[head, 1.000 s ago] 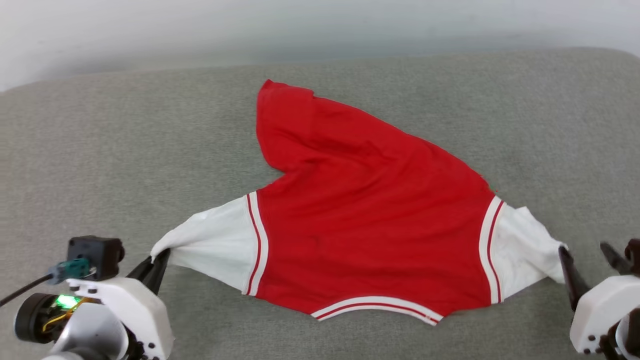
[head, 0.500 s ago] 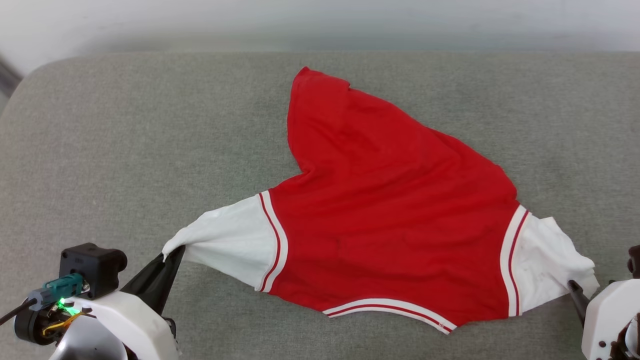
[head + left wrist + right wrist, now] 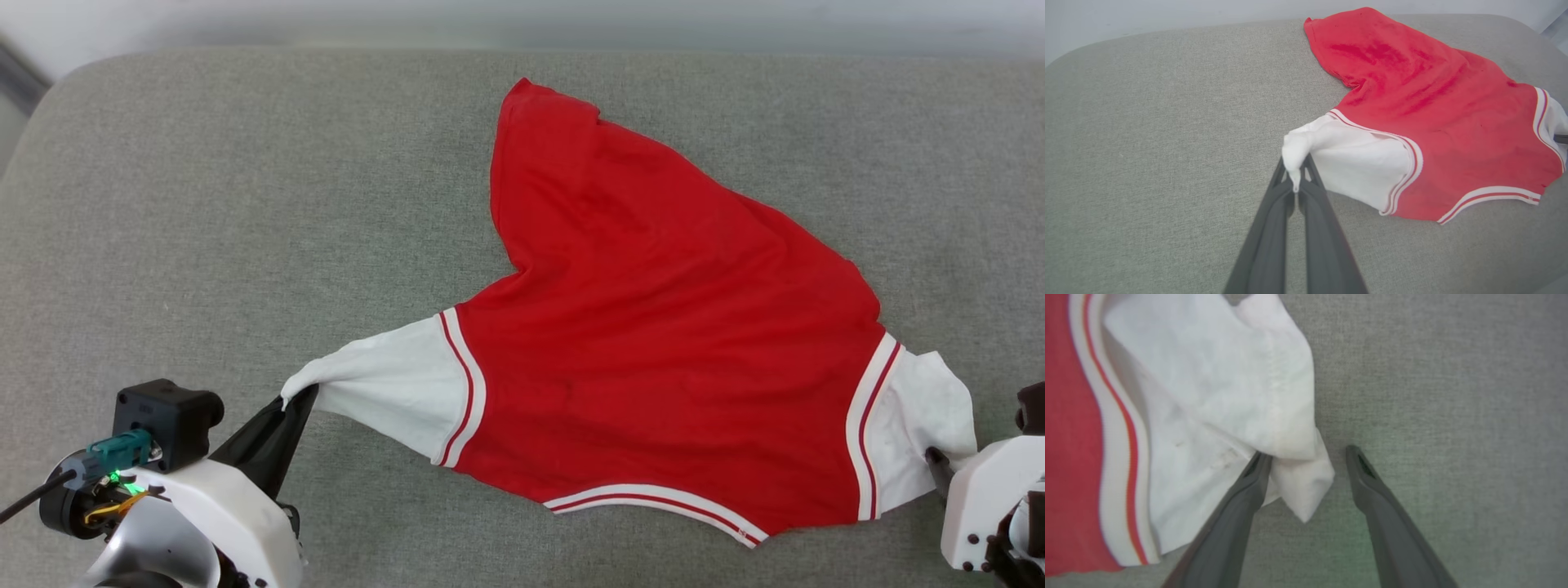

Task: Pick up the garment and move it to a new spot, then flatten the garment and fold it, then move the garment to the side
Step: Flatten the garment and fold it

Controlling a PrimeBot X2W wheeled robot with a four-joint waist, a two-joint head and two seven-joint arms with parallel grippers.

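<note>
Garment [image 3: 669, 343]: red, white sleeves, spread on grey cushion [image 3: 245, 204].
My left gripper [image 3: 1295, 184]: clamped on one sleeve tip.
My right gripper [image 3: 1306, 453]: fingers apart, other sleeve's corner between.

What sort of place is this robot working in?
Likely an indoor room, maybe a home-style or lab setup. The work surface is a broad grey fabric cushion with rounded corners, like a sofa or bed, set against a plain pale wall. A red jersey lies spread on it.
</note>
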